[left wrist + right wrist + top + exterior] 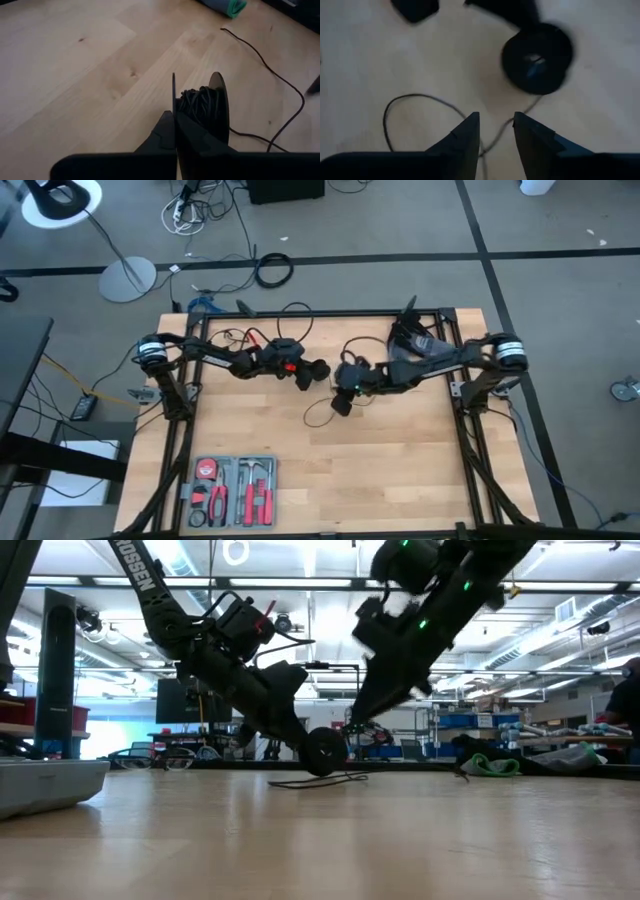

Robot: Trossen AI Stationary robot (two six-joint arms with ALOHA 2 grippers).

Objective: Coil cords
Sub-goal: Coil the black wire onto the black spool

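From above, you see the left pincer point(318, 370) and the right pincer point(341, 402) meeting near the middle of the wooden tabletop point(400, 470). The spool point(316, 371) shows only as a dark blob at the left pincer's tip, and a thin loop of the cord point(318, 416) trails onto the wood below the right pincer. A tool tray point(232, 492) with red-handled tools sits at the near left edge, and the grey floor behind carries a lamp base point(127, 278) and a thick cable ring point(273, 270).

At table height, the spool point(324, 751) stands on its rim, flat face toward you, its axis lying level. The cord point(318, 779) lies flat in front of it. The right pincer's tip is lost in dark clutter against a bright workshop.

Through the left wrist camera, the left pincer point(174, 131) is closed on the spool point(201, 107), seen edge-on with the cord wound between its two flanges. A loose strand point(280, 82) snakes away over the wood.

Through the right wrist camera, the right pincer point(496, 131) stands parted, gripping nothing, with the cord point(417, 97) looping under it. The spool point(537, 58) is blurred.
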